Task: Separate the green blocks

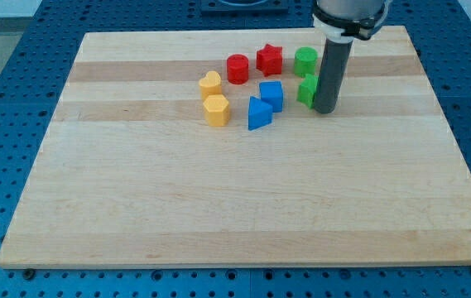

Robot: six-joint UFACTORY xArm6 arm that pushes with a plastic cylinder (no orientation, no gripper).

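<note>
Two green blocks sit at the view's upper right of the board: a green cylinder (305, 60) and, just below it, a second green block (306, 89) whose shape is partly hidden by the rod. They are nearly touching. My tip (326, 108) rests on the board right against the right side of the lower green block, below and right of the green cylinder.
A red cylinder (237, 68) and a red star (270, 59) lie left of the green cylinder. A blue cube (271, 95) and a blue wedge (258, 114) sit left of the lower green block. A yellow heart (210, 84) and a yellow hexagon (216, 109) lie further left. The wooden board (218, 207) lies on a blue pegboard.
</note>
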